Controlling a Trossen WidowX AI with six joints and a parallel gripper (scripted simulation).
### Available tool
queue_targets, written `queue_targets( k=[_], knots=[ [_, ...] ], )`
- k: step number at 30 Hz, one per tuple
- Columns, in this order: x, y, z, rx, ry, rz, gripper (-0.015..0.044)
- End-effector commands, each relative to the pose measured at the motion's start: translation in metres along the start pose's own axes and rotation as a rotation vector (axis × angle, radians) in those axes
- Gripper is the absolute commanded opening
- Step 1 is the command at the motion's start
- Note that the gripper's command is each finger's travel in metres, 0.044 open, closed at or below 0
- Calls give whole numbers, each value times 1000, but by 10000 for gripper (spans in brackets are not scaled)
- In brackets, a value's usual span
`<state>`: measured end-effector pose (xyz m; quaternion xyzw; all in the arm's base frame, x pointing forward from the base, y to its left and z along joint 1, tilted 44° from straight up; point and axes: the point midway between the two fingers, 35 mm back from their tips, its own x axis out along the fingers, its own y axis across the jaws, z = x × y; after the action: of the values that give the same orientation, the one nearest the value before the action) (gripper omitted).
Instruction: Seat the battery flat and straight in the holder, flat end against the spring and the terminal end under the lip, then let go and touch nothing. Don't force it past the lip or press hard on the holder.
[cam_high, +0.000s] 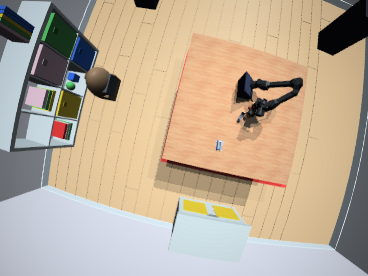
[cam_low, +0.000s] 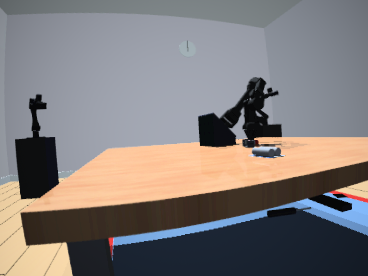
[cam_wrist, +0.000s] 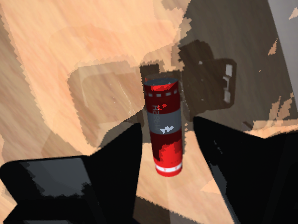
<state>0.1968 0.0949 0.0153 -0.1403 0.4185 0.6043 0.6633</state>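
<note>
On the wooden bench (cam_high: 210, 90), the red-and-grey battery (cam_wrist: 163, 126) lies flat between the gripper (cam_wrist: 165, 150) jaws, which stand open either side without touching, well apart from the holder (cam_high: 219, 145).

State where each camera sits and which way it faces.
Top: overhead, looking down on the table; the whole arm shows.
Exterior: low at the table edge, looking across at the holder and the arm.
Wrist: on the arm, looking down at the battery between the gripper fingers, not yet touching it.
Top and exterior share the holder and the arm.
</note>
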Motion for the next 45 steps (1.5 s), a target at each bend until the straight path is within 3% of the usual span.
queue_targets(
  k=[1,11,18,24,45],
  knots=[
    [3,2,0,5,-3,5,100],
    [1,2,0,5,-3,5,69],
    [-43,1,0,5,0,4,69],
    [-48,0,0,15,-1,5,69],
    [-72,-99,-23,1146,0,-2,69]
  ],
)
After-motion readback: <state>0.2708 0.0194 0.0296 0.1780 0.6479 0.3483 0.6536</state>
